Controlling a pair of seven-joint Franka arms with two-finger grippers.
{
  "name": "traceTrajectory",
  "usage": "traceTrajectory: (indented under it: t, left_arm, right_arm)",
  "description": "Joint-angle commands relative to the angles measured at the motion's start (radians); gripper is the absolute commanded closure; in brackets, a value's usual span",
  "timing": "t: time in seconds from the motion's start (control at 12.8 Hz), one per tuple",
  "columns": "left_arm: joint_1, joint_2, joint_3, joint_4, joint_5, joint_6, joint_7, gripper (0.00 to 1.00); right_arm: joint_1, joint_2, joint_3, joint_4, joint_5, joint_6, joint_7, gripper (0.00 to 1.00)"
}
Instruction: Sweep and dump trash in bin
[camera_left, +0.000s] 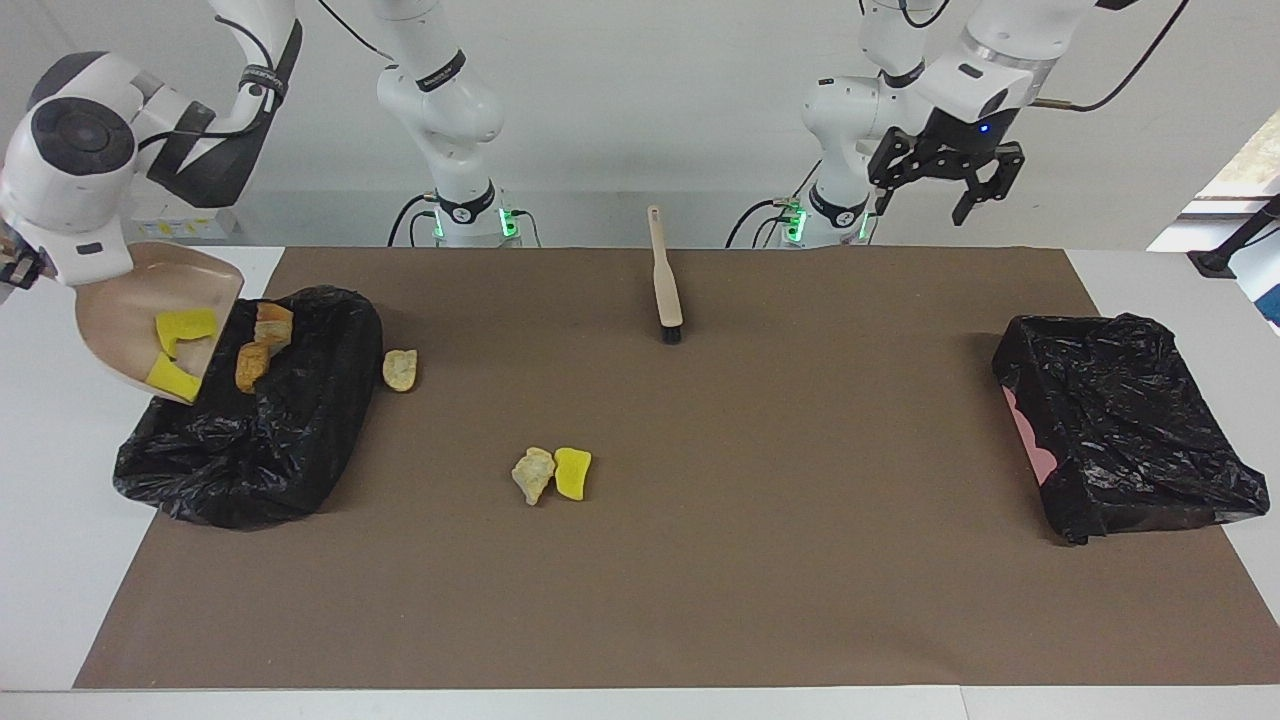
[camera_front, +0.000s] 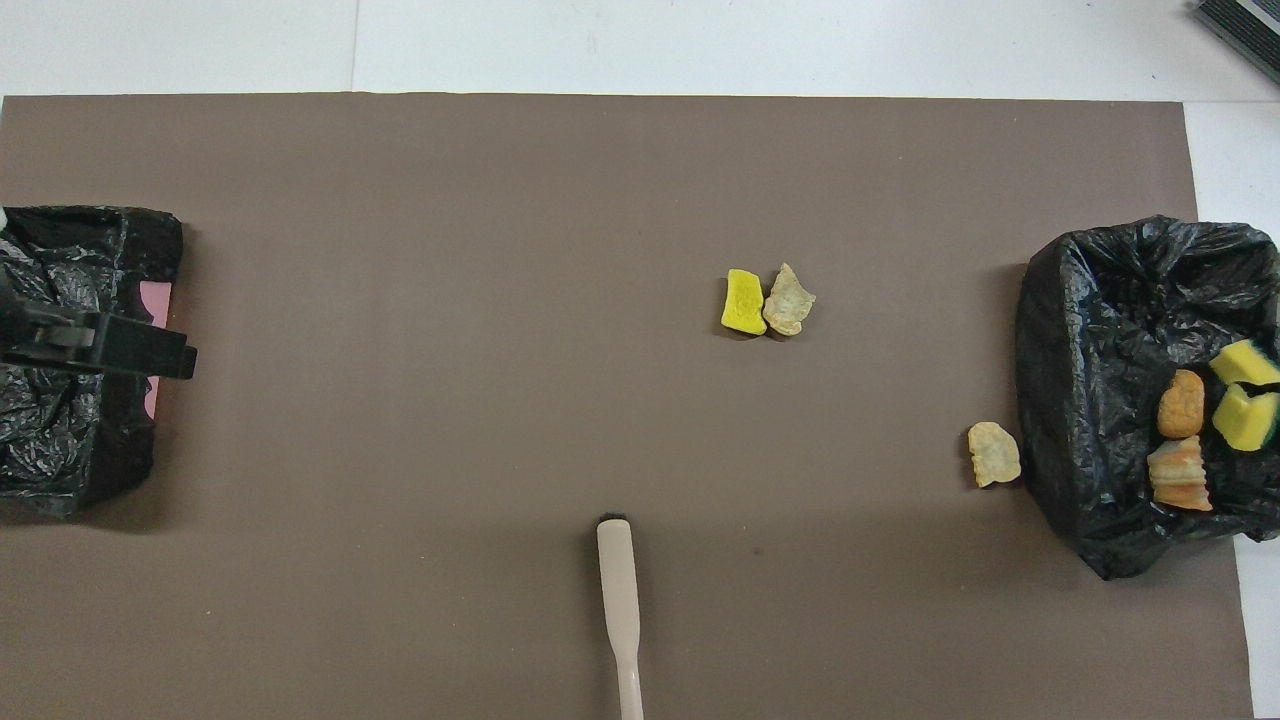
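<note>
My right gripper (camera_left: 14, 274), mostly hidden by its wrist, is shut on the handle of the beige dustpan (camera_left: 125, 305), which is tipped steeply over the black-bagged bin (camera_left: 300, 420). Two yellow sponge pieces (camera_left: 185, 326) are dropping into the bin from the pan. A brown lump (camera_left: 250, 365) and a beige lump (camera_left: 272, 325) are sliding off its lip into the bin (camera_front: 1100, 350). More trash lies on the mat: a beige lump (camera_left: 400, 369) beside the bin, and a beige lump (camera_left: 533, 474) touching a yellow sponge (camera_left: 573, 472) mid-mat. My left gripper (camera_left: 945, 175) hangs open and empty, high above the mat's edge by its base.
The beige brush (camera_left: 665, 285) lies loose on the brown mat (camera_left: 760, 560) close to the robots, bristles pointing away from them. A second black-bagged bin (camera_left: 1130, 420) with a pink side stands at the left arm's end, and my left gripper (camera_front: 100, 345) shows over it from overhead.
</note>
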Motion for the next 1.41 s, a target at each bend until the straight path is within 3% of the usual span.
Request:
traceTrajectory:
  t: [0.0,0.23,0.39,0.86,1.33]
  left_arm:
    - [0.052,0.062,-0.013,0.086,0.020,-0.053,0.112,0.00]
    - [0.071,0.007,-0.005,0.037,0.046,-0.041,0.199,0.00]
    - [0.077,-0.071,-0.001,-0.095,0.044,0.020,0.186,0.00]
    - [0.080,-0.023,0.003,-0.074,0.072,0.062,0.185,0.00]
    - [0.094,-0.071,0.001,-0.157,0.077,0.101,0.096,0.00]
  right_arm:
    - [0.036,-0.031,0.011,-0.035,-0.098,-0.045,0.020,1.00]
    - [0.037,-0.060,0.014,-0.023,-0.060,-0.054,0.029,1.00]
    - [0.063,-0.064,0.017,-0.021,0.067,-0.071,0.053,1.00]
    - [0.197,-0.058,0.019,-0.030,0.401,-0.125,0.195,1.00]
    - [0.385,0.004,0.020,-0.053,0.652,-0.108,0.530,1.00]
